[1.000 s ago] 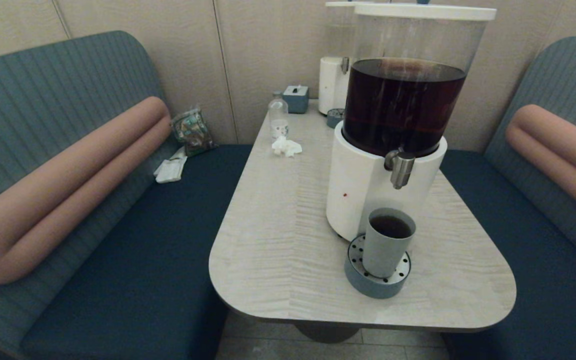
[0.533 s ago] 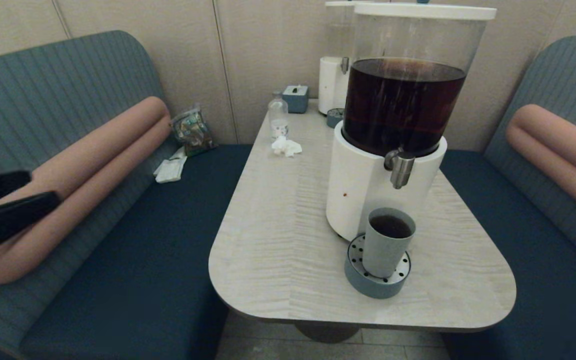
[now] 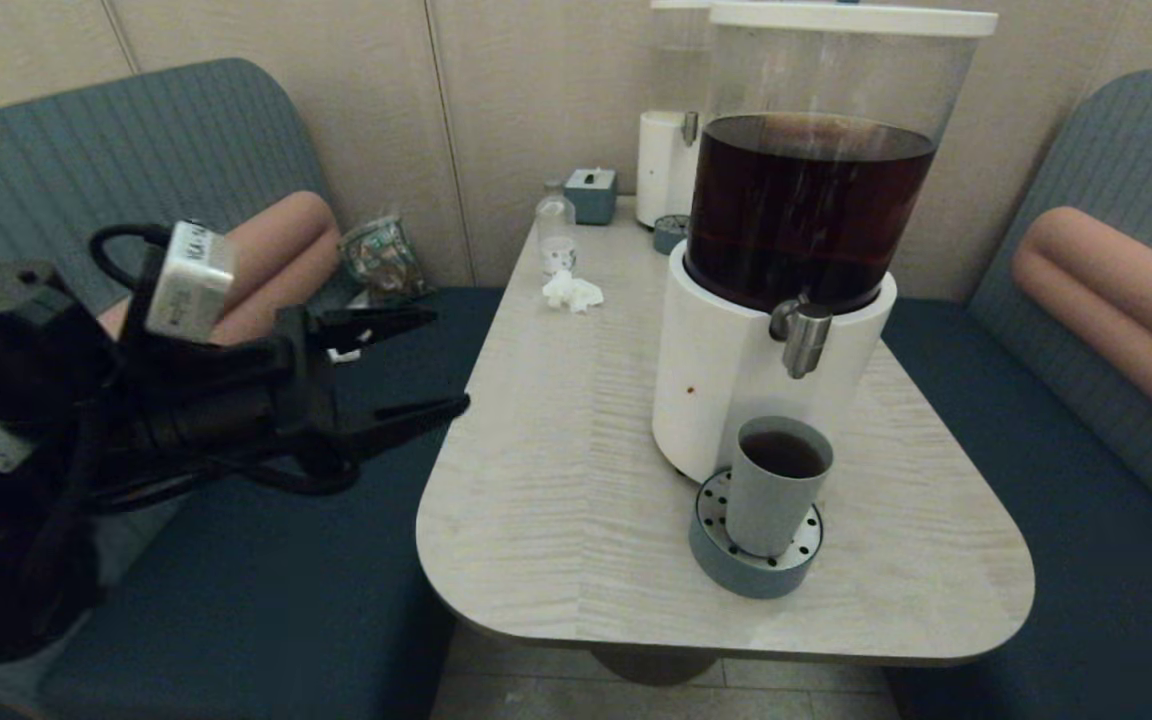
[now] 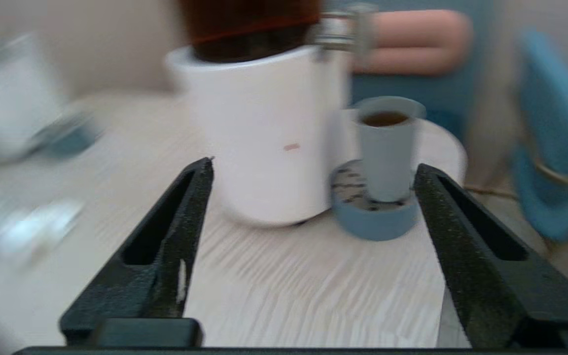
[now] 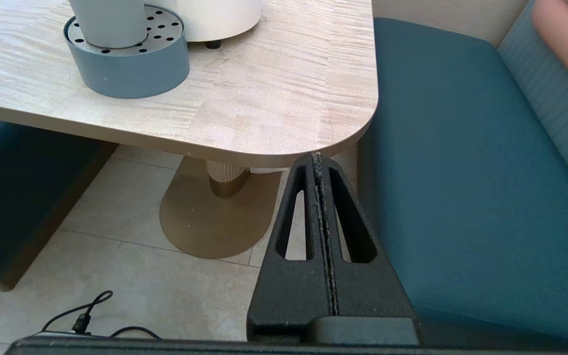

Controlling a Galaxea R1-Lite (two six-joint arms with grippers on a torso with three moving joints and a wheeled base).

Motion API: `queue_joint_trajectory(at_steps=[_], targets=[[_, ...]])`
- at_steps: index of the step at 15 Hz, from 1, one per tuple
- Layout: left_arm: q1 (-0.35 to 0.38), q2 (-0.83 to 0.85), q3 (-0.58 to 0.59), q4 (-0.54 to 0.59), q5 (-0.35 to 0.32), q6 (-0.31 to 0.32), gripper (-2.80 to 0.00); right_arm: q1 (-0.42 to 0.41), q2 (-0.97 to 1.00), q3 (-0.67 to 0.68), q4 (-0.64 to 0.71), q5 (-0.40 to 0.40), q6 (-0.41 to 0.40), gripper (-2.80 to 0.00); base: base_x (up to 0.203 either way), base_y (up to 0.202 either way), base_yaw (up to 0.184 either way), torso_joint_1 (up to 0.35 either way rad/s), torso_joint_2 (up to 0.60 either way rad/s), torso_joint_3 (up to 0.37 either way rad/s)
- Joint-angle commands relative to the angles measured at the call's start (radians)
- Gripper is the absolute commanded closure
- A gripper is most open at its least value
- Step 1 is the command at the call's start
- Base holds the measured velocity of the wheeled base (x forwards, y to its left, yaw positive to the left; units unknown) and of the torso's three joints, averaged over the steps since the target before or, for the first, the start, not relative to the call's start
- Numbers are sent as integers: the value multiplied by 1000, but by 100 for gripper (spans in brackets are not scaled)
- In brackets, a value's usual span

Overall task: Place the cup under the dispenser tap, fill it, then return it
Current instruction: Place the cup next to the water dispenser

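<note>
The grey-blue cup [image 3: 774, 485] [image 4: 386, 148] stands upright on the round drip tray [image 3: 748, 565] [image 5: 131, 66], holding dark liquid. Directly above it hangs the steel dispenser tap [image 3: 801, 338] of the big white-based dispenser [image 3: 726, 375] with dark brown liquid. My left gripper [image 3: 444, 362] [image 4: 313, 165] is open and empty, at the table's left edge, pointing toward the cup and well short of it. My right gripper [image 5: 317, 157] is shut on nothing, parked low below the table's near right corner; the head view does not show it.
The table [image 3: 556, 480] also carries a slimmer white dispenser [image 3: 664, 165], a small clear bottle [image 3: 556, 228], a crumpled tissue [image 3: 572, 292] and a blue tissue box [image 3: 591, 196] at the far end. Blue benches flank both sides; a packet [image 3: 381, 258] lies on the left bench.
My left arm has swung in from the left edge of the head view to the table's left side, fingers open. The cup and dispenser have not moved.
</note>
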Motion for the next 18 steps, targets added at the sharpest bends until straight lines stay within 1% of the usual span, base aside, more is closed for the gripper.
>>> queue_joint_trajectory(at_steps=[1,2,3,7,9,13,15,18], targets=[[-53,183,-43,-99,-77,7,-280,1,-2,0,0,1,-1,0,0,0,0,0,0,0],[-69,211,-62,-102,-96,8,-280,1,-2,0,0,1,-1,0,0,0,0,0,0,0],[-85,241,-77,-107,-101,6,-280,1,-2,0,0,1,-1,0,0,0,0,0,0,0],[-162,382,-129,-126,-101,-4,-280,1,-2,0,0,1,-1,0,0,0,0,0,0,0],[-192,437,-178,-127,-92,-15,-280,1,-2,0,0,1,-1,0,0,0,0,0,0,0],[-271,515,-287,-129,-5,-39,-280,1,-2,0,0,1,-1,0,0,0,0,0,0,0],[-315,545,-339,-129,56,-53,-280,1,-2,0,0,1,-1,0,0,0,0,0,0,0],[-363,575,-376,-129,94,-64,-280,1,-2,0,0,1,-1,0,0,0,0,0,0,0]])
